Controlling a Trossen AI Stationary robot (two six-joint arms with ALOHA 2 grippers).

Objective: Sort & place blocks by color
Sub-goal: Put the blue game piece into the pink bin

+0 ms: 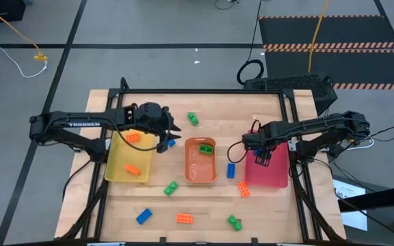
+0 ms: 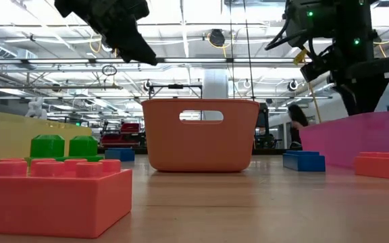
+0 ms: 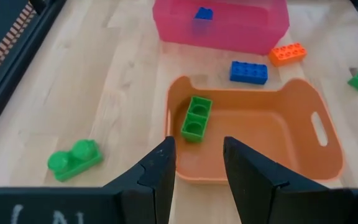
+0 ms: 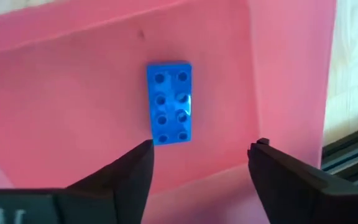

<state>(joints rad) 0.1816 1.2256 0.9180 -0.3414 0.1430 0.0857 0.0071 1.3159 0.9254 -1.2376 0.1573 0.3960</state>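
Small studded blocks lie scattered on the table: green (image 1: 193, 119), blue (image 1: 230, 170), blue, orange (image 1: 243, 189), green (image 1: 170, 188), blue (image 1: 143, 216), orange (image 1: 184, 219) and green (image 1: 234, 221). One green block (image 3: 196, 118) lies in the orange tray (image 1: 200, 176). Two orange blocks (image 1: 134, 137) lie in the yellow tray (image 1: 118, 160). A blue block (image 4: 169, 102) rests flat on the floor of the pink tray (image 1: 279, 178). My left gripper (image 3: 197, 168) hovers open between the yellow and orange trays, holding nothing. My right gripper (image 4: 201, 165) hangs open above the pink tray, over the blue block.
The three trays stand in a row across the table's middle, yellow on the left, orange in the centre, pink on the right. A blue block (image 1: 171, 143) lies just beside my left gripper. Bare wood shows along the near edge between the loose blocks.
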